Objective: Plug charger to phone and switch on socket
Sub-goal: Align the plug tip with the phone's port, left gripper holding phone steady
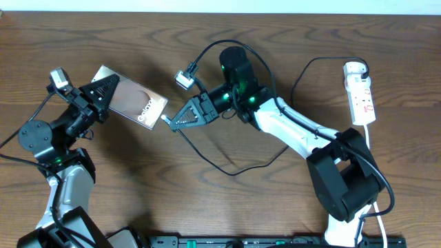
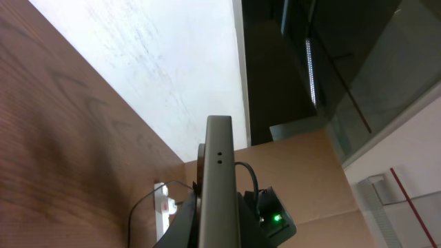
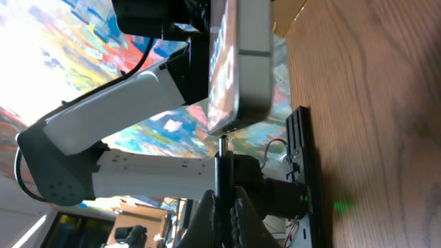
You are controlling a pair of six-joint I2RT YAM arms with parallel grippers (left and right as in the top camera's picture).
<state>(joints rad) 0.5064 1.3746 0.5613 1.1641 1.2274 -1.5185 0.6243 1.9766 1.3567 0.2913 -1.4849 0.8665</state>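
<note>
Wood-grain worktop [image 1: 289,34] with the narrow white socket [image 1: 360,93] at far right. The left claw [image 1: 109,93] is clamped on the flat, glossy phone [image 1: 138,105]. The right claw [image 1: 170,122] pinches the slim charger [image 3: 222,146], its metal tip at the phone's rounded edge; whether it is seated cannot be told.

Both arms stretch toward the middle, left hand [image 1: 105,91] and right hand [image 1: 172,122] each clamped tight, fingertips facing one another.

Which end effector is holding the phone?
The left end effector, clamped on one end of the phone; the right end effector instead pinches the charger plug at the opposite edge.
</note>
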